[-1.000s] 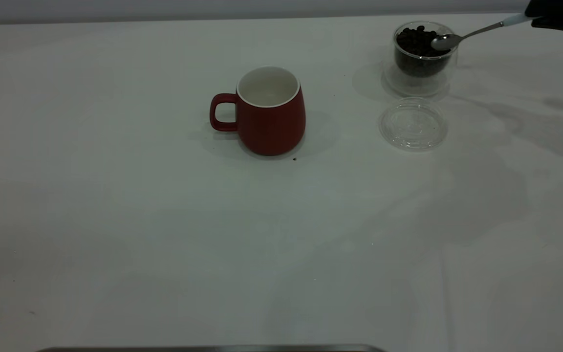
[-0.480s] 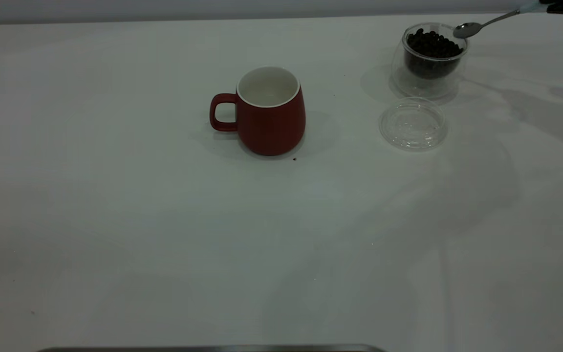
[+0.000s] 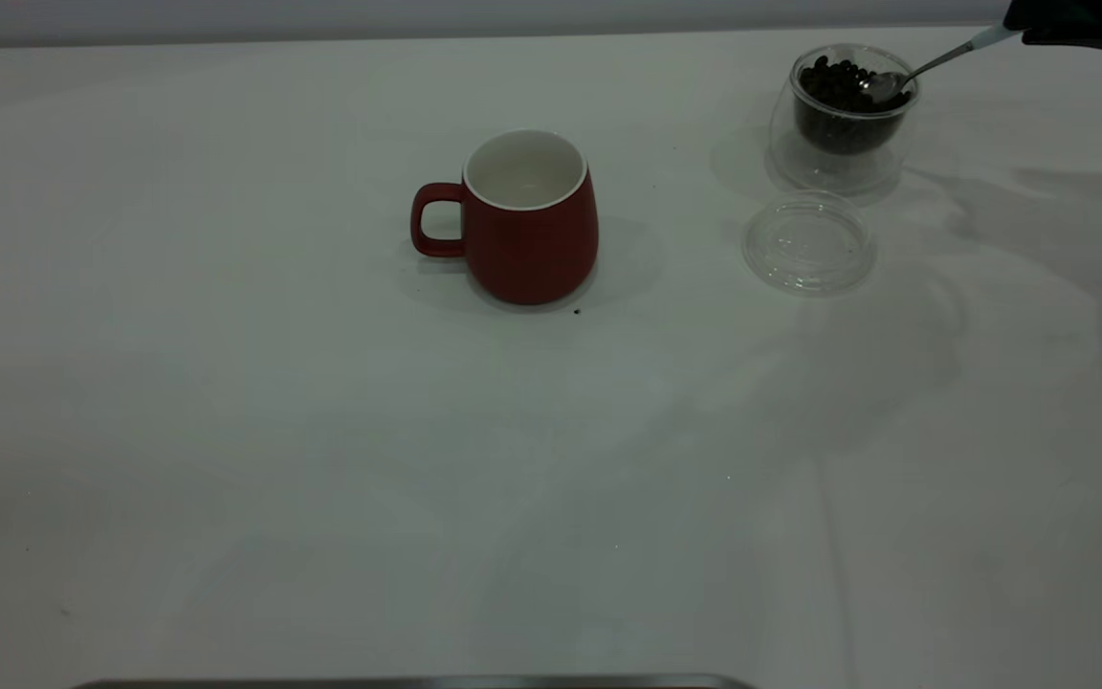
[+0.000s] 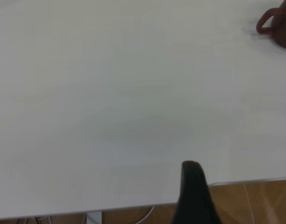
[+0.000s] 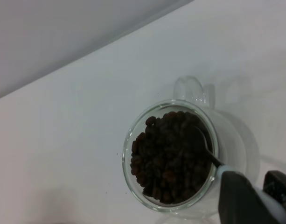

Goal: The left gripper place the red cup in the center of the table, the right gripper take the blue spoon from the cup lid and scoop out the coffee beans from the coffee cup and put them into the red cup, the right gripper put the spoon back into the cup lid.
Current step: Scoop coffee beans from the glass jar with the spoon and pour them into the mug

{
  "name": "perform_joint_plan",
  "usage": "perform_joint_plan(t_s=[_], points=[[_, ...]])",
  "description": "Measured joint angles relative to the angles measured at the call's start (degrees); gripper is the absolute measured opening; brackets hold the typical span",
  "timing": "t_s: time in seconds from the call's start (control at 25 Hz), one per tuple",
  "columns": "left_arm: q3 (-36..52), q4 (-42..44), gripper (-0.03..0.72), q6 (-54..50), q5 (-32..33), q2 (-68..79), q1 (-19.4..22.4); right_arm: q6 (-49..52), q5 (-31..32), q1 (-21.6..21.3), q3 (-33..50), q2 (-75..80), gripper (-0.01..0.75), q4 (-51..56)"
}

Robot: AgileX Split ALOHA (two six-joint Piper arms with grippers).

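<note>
The red cup (image 3: 522,230) stands upright mid-table, handle to the left, its white inside bare; the left wrist view shows this red cup (image 4: 279,29) far off. At the back right stands the clear coffee cup (image 3: 838,153) with its heap of coffee beans (image 3: 833,81). My right gripper (image 3: 1077,24) is shut on the pale handle of the blue spoon (image 3: 938,59), whose bowl rests on the beans at the rim. In the right wrist view the right gripper (image 5: 259,198) holds the spoon (image 5: 207,145) over the coffee beans (image 5: 168,161). The empty cup lid (image 3: 807,241) lies in front of the coffee cup.
The white table (image 3: 321,459) spreads wide in front and to the left. A dark speck (image 3: 577,310) lies by the red cup's base. My left gripper (image 4: 194,191) hangs parked at the table's edge (image 4: 245,181), far from the cup.
The spoon rose from the beans to above the coffee cup's right rim, then dipped back onto the beans. The coffee cup shifted slightly right. The red cup and lid stayed put.
</note>
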Motion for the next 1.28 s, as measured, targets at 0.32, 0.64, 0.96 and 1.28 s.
perform_joint_plan(t_s=[0.32, 0.64, 0.96, 1.28], points=[[0.0, 0.0, 0.586, 0.18, 0.0, 0.0, 0.0, 2.94, 1.02, 0.55, 0.0, 1.59, 0.113, 0.06], [0.0, 0.0, 0.586, 0.18, 0.0, 0.0, 0.0, 5.32, 1.98, 0.44, 0.0, 2.48, 0.113, 0.18], [0.0, 0.0, 0.586, 0.18, 0.0, 0.0, 0.0, 7.33, 6.3, -2.24, 0.0, 2.6, 0.113, 0.12], [0.0, 0.0, 0.586, 0.18, 0.0, 0.0, 0.0, 9.85, 12.12, -4.16, 0.0, 6.41, 0.113, 0.17]])
